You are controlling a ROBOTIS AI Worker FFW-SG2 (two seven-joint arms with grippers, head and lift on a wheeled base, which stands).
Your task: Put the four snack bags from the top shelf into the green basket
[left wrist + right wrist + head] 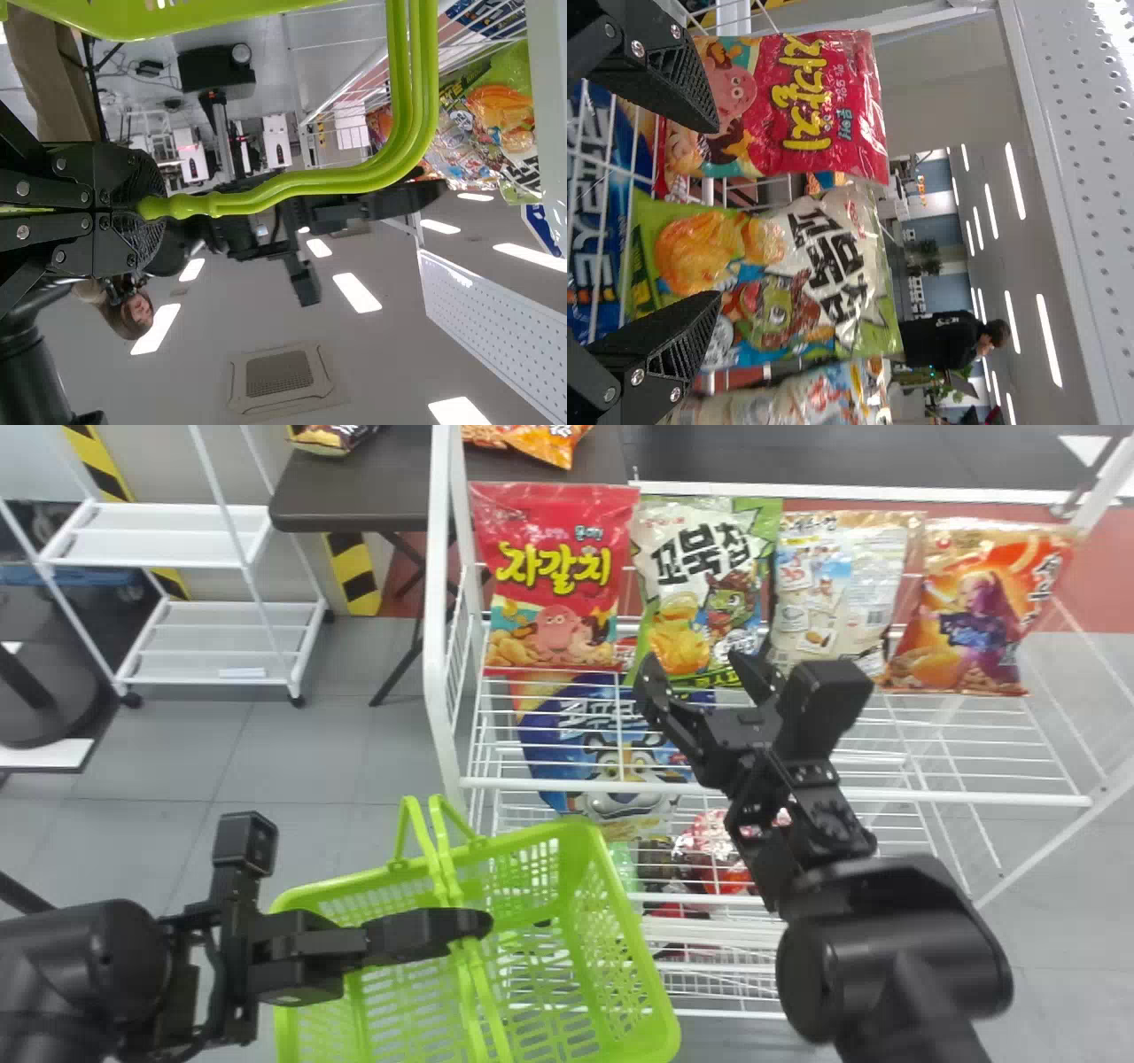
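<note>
Four snack bags [558, 531] stood in a row on the top shelf [974, 797]. The right hand [700, 669] was positioned before them, fingers spread. The left hand [474, 925] pinched the handles [412, 88] of the green basket [567, 829], near the shelf.

Left claw [483, 924]: one, black, closed on the handles [257, 197]; we log its tips touching them.
Green basket [133, 22]: one, rim seen, handles arching out.
Snack bags [509, 115]: several, which we find beyond the handles.
Right arm [292, 252]: one, black.
</note>
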